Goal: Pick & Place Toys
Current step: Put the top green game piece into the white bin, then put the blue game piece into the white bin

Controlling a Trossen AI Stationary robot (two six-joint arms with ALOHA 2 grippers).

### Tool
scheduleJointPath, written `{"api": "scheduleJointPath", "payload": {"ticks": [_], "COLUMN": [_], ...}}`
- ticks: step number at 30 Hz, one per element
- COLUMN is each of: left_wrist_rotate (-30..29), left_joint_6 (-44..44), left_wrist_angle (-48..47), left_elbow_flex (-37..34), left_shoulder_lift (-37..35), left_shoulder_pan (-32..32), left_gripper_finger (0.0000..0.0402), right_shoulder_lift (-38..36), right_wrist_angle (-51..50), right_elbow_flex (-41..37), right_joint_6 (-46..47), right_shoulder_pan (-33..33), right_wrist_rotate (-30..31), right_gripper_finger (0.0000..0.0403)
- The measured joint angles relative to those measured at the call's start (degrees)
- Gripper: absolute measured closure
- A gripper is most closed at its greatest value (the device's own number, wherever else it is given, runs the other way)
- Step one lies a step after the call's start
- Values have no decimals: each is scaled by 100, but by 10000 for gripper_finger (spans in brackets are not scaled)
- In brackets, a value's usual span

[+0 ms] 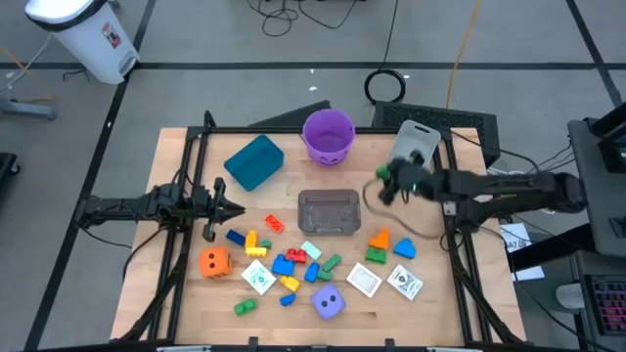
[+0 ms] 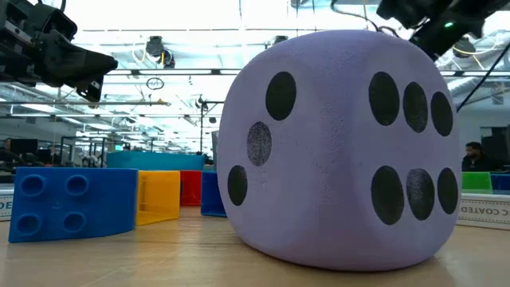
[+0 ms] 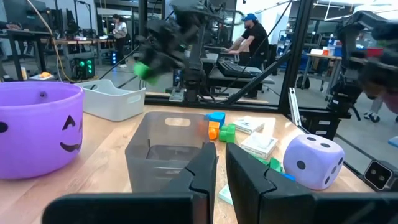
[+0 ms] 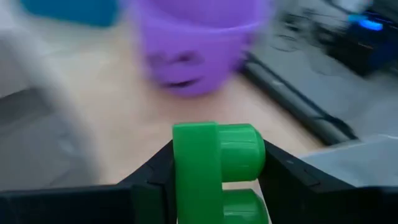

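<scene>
Above the counter's far right, right tool (image 4: 214,186) clamped on a green block (image 4: 217,171), mid-carry, near purple bucket (image 1: 328,135). Next, probably: centre over bucket, release. Left tool (image 3: 219,171) closed, empty, waiting left.

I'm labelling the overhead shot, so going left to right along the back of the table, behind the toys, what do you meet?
Teal bin → purple bucket → right gripper, shut on a green block → white tub. The clear tub in the middle sits nearer, so I left it out.
</scene>
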Motion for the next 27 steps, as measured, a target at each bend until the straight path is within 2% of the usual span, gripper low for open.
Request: {"api": "scheduleJointPath", "payload": {"ticks": [5,9,12,15,20,27], "left_wrist_rotate": [0,1,0,0,0,0], "left_joint_6": [0,0,0,0,0,0], "left_wrist_angle": [1,0,1,1,1,2], "left_elbow_flex": [0,0,0,0,0,0], "left_shoulder_lift": [-1,1,-1,-1,-1,-1], "left_shoulder_pan": [0,-2,-1,0,0,0], "left_gripper_finger": [360,360,360,360,360,360], "right_shoulder_lift": [73,389,702,997,1297,1183], "right_wrist_angle": [84,81,202,436,868,987], "right_elbow_flex": [11,-47,-137,-262,-470,-507], "right_joint_6": [-32,197,207,205,205,-60], "right_shoulder_pan": [-2004,-3359,-4016,-4341,-4422,-4420], "right_wrist_rotate": [-299,-1133,-1625,-1859,-1838,-1855], "right_gripper_finger": [252,249,251,248,223,167]}}
